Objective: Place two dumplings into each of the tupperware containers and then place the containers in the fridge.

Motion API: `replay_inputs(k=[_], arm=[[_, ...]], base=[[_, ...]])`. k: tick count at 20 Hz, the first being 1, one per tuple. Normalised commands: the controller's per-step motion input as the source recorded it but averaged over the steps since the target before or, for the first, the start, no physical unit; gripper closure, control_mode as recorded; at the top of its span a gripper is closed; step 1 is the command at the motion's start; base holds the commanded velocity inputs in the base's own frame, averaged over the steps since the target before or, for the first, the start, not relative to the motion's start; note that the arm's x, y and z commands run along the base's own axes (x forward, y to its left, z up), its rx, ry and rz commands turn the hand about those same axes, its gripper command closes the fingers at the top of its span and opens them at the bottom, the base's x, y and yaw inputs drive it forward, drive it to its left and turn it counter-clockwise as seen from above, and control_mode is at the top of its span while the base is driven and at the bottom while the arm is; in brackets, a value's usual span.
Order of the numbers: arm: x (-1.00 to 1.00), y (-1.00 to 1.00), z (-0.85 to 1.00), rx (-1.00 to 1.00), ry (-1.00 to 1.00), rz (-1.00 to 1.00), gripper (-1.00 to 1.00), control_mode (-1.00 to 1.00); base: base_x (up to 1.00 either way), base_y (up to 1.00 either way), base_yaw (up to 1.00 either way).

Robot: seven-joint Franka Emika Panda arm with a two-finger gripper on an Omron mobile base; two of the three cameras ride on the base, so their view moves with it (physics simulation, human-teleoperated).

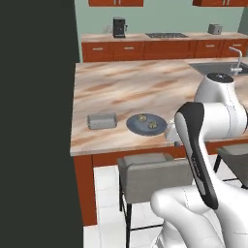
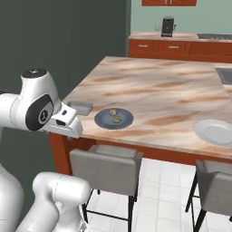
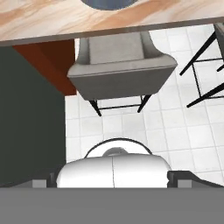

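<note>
Marbled tan stone forms the bench [image 1: 121,87], on which two dumplings [image 1: 147,121] are seen lying on a dark round plate [image 1: 135,127] near its front edge. One tupperware container [image 1: 102,121] is set just beside the plate. The gripper [image 3: 113,181] is spread open above a grey stool [image 3: 120,70], holding nothing.

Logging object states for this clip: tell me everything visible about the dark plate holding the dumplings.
The dark plate is round, shallow and slate blue-grey, with a smooth matte look. It lies flat on the marbled island counter, near the front edge above a grey stool. Two dumplings sit on it, small tan-olive lumps set close together near its middle. A pale rectangular container lies beside it, apart from it. Nothing else touches the plate.
</note>
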Motion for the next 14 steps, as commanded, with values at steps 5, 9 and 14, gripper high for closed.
replay_inputs(k=[5,9,14], arm=[[0.00,0.00,0.00,0.00,0.00,0.00,-1.00,1.00],[0.00,0.00,0.00,0.00,0.00,0.00,-1.00,1.00],[0.00,0.00,0.00,0.00,0.00,0.00,-1.00,1.00]], base=[[0.96,0.18,0.00],[0.71,0.26,-0.01],[0.28,0.53,-0.03]])
